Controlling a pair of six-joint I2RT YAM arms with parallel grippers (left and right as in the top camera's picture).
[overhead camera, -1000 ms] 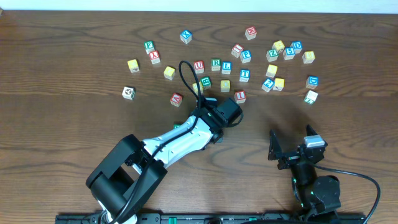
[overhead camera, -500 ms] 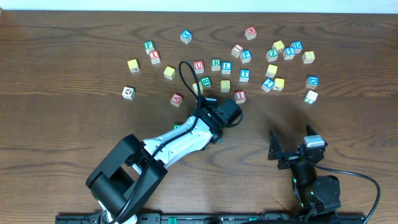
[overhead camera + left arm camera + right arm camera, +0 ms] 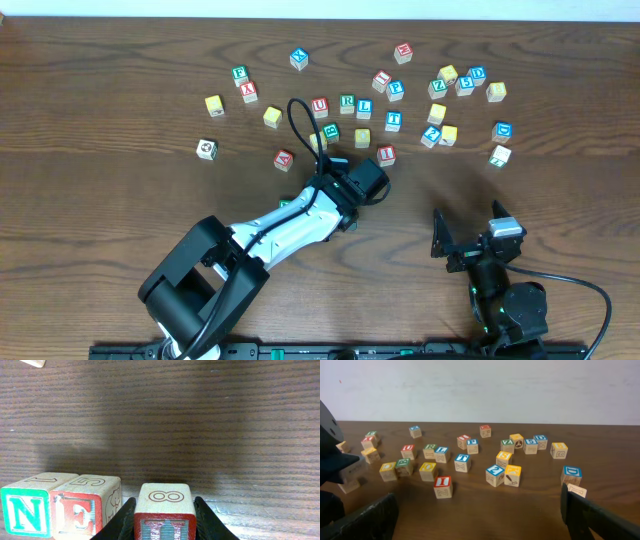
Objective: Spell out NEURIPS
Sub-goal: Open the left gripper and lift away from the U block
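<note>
The held cube (image 3: pixel 164 510) is a small block of wood: light, rigid and square-edged, with smooth printed faces that I judge a little slick. Flat parallel sides suit a two-finger pinch. The left gripper (image 3: pixel 164 522) is closed on two opposite side faces, leaving the numbered top and red-framed front free. The letter runs off the bottom of the wrist view, so I cannot read it. A hold set low and square on the sides should keep the cube from twisting, whereas one near the corners would likely let it spin.

It stands just beside the E cube (image 3: pixel 82 507) with a narrow gap between them, and the N cube (image 3: pixel 22 512) touches the E cube on the other side. Whether the held cube rests on the desk (image 3: pixel 200 420) or hangs just above it, I cannot tell. The row lies near the middle of the desk, mostly hidden under the left arm from overhead.

Towards the far edge lie the loose cubes (image 3: pixel 395 120), most of them apart from one another. The I cube (image 3: pixel 442 486) stands alone, with room for fingers all round. The desk is dark, hard and flat, so a nudged cube would likely slide. The right gripper (image 3: pixel 480 525) stands wide open and empty near the near right corner. A pale wall (image 3: pixel 480 385) rises behind the far edge.
</note>
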